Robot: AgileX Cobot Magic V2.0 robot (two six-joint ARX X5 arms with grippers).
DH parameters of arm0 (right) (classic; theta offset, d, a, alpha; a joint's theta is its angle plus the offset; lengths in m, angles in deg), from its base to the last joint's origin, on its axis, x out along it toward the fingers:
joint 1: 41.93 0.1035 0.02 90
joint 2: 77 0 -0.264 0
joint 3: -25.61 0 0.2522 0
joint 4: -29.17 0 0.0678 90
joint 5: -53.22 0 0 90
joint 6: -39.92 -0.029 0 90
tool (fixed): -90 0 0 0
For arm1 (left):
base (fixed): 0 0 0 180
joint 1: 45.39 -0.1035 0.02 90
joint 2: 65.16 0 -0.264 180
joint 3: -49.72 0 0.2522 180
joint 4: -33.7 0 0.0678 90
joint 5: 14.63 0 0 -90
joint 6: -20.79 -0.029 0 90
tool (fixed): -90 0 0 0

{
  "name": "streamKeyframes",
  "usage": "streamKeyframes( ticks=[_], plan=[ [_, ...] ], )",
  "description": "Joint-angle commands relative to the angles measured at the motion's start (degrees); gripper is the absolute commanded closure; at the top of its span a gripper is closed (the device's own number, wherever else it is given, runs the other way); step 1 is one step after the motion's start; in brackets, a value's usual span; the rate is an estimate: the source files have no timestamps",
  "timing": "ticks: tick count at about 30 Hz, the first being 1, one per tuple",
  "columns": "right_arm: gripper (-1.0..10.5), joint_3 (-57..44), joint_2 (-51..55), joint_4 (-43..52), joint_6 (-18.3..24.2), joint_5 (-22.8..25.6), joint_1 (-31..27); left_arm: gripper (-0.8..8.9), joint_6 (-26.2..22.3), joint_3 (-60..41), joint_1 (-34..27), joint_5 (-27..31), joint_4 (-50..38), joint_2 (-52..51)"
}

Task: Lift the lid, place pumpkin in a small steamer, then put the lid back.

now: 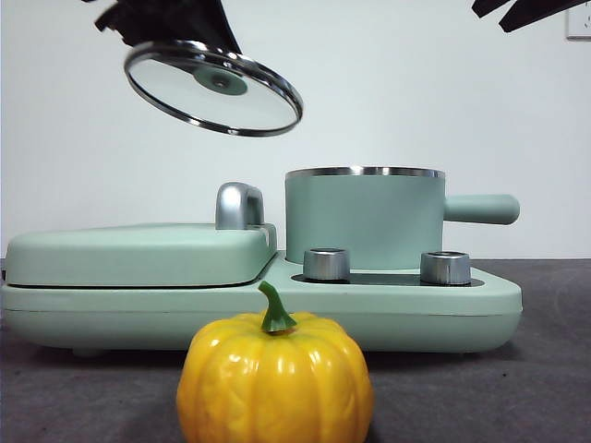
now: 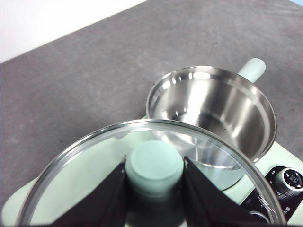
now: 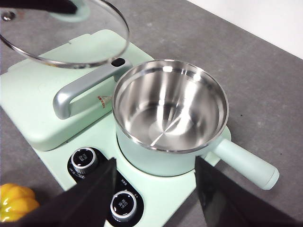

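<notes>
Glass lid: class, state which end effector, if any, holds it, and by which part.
The left end effector holds the glass lid by its mint-green knob, clamped between both jaws. The right end effector holds nothing.

Pumpkin [image 1: 275, 378]: base cut off by the front view's bottom edge; in the right wrist view only a sliver shows at a corner [image 3: 16, 202].

Lid [image 2: 151, 175]: near rim cut off in the left wrist view, part of its knob [image 2: 155, 166] hidden by the left gripper [image 2: 155, 177] jaws. In the right wrist view the lid runs off the edge [image 3: 71, 35].

Left gripper in the front view [image 1: 171, 20] — just a dark mass cropped at the top, jaws not readable there.

Right gripper [image 3: 156, 194]: cut by the frame behind the fingertips; in the front view only a black tip at the corner [image 1: 522, 11].

Small steamer [image 1: 365, 221]: base hidden behind the two knobs [image 1: 327, 264].

Dial markings — too small to read.
</notes>
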Motion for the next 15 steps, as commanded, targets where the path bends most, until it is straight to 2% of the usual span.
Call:
streamKeyframes(
  ticks=[1,7,15],
  plan=[
    [6.8,1.22,-0.42,0.31,0.22,-0.2,0.31,7.97,-0.59,-0.11,-0.52,0.15,-0.35,-1.18],
    [6.8,1.22,-0.42,-0.2,0.24,-0.17,1.81,7.97,-0.55,-3.82,-2.56,1.4,-0.02,-4.44],
    [6.8,1.22,-2.29,-0.92,0.39,-0.17,7.17,7.97,0.07,-8.85,-5.57,3.06,0.04,-10.49]
  ],
)
